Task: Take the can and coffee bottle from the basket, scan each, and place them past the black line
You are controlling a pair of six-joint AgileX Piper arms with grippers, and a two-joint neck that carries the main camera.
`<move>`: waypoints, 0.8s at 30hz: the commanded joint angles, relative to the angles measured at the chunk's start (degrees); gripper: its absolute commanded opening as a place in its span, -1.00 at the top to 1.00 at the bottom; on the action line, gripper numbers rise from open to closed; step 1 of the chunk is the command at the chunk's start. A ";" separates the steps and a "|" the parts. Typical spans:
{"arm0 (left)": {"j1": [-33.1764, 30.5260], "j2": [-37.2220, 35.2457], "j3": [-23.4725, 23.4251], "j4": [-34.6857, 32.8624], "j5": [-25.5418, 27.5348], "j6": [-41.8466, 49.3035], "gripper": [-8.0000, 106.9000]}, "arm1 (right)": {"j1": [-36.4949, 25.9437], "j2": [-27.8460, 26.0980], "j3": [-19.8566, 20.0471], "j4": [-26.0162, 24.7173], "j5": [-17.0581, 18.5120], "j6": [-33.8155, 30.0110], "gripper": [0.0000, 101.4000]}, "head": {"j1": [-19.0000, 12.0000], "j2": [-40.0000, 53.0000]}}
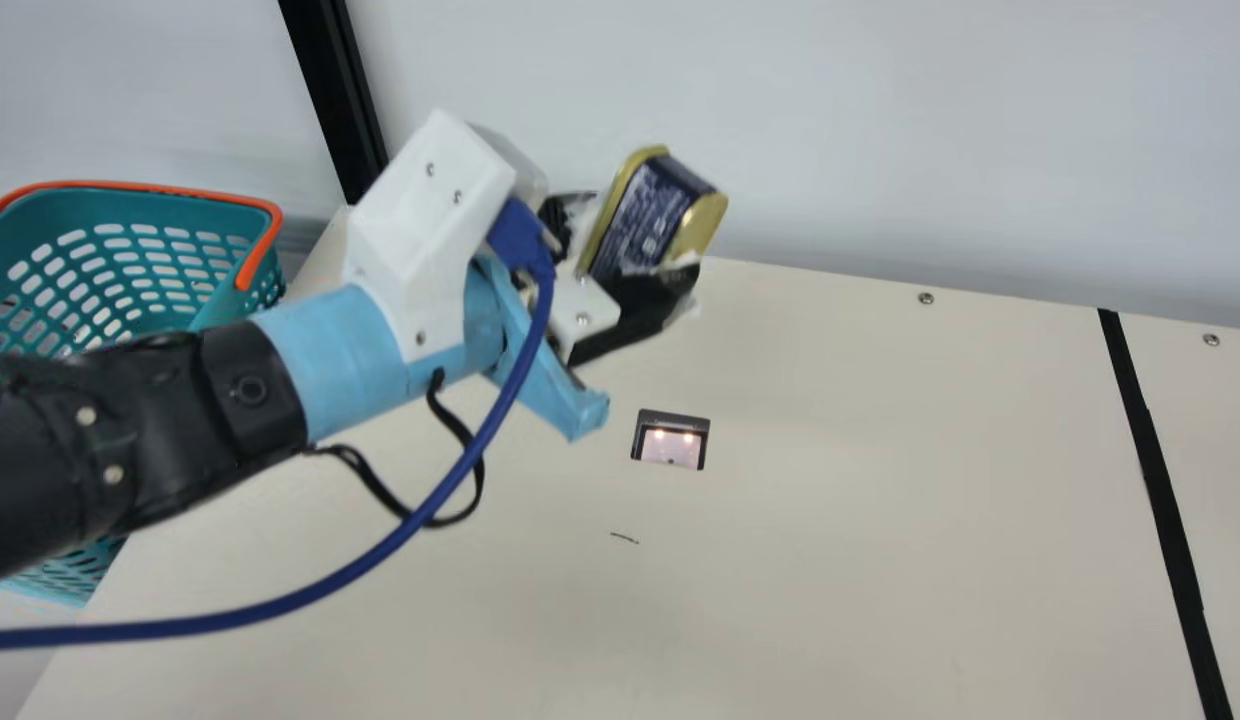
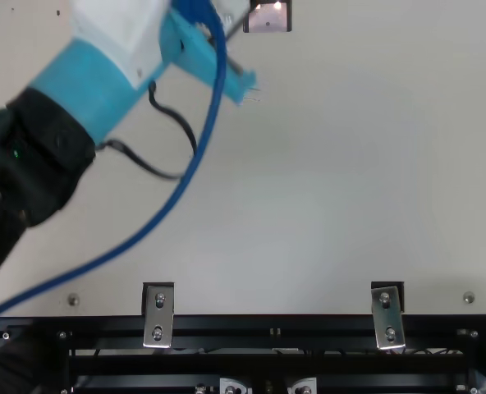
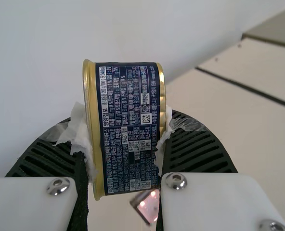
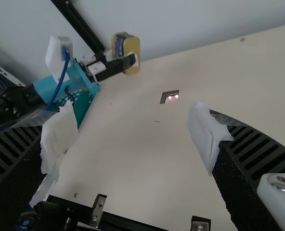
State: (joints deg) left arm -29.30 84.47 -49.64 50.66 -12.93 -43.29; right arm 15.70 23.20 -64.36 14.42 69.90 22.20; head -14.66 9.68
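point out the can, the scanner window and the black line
can (image 3: 128, 130): left wrist view, on its printed side
scanner window (image 1: 670, 449): main view, on its lit pane
black line (image 1: 1163, 505): main view, near its middle

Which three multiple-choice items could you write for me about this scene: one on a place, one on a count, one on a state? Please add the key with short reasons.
1. Where is the navy-and-gold metal can?
A) Inside the teal perforated plastic basket
B) Past the straight black line
C) In the left gripper

2. How many lights glow in the small dark-framed rectangular scanner window?
A) Two
B) Four
C) Five

3. How is the right gripper?
A) Shut on a bottle
B) Open, holding nothing
C) Shut, holding nothing

Key:
1 C: the left wrist view shows the can clasped between two black ribbed fingers.
2 A: two bright spots show there in the main view.
3 B: its padded fingers stand wide apart with nothing between them.
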 commanded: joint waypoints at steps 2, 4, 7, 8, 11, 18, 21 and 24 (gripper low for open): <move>-0.53 -0.48 0.59 2.53 1.77 -1.52 0.68 | 0.00 0.00 0.00 0.00 0.00 0.00 -1.00 | -0.29 -0.04; -0.63 -0.76 0.78 6.43 4.17 -3.47 0.68 | 0.00 0.00 0.00 0.00 0.00 0.00 -1.00 | -0.29 -0.04; -0.63 -0.76 0.78 9.86 5.75 -4.12 0.68 | 0.00 0.00 0.00 0.00 0.00 0.00 -1.00 | -0.29 -0.04; -0.63 -0.76 0.78 10.11 5.57 -4.03 0.68 | 0.00 0.00 0.00 0.00 0.00 0.00 -1.00 | -0.29 -0.04; -0.57 -0.63 0.96 8.33 5.15 -2.04 0.68 | 0.00 0.00 0.00 0.00 0.00 0.00 -1.00 | -0.29 -0.04; -0.59 0.46 -1.40 2.75 8.89 -0.79 0.68 | 0.00 0.00 0.00 0.00 0.00 0.00 -1.00 | -0.29 -0.04; -0.39 0.95 -2.87 -0.10 10.81 -0.09 0.68 | 0.00 0.00 0.00 0.00 0.00 0.00 -1.00 | -0.29 -0.04; -0.65 1.46 -3.47 -2.88 12.66 0.32 0.68 | 0.00 0.00 0.00 0.00 0.00 0.00 -1.00 | -0.29 -0.04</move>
State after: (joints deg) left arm -29.78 85.86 -53.02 49.27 -0.91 -43.02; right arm 15.70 23.20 -64.36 14.42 69.90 22.20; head -14.66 9.68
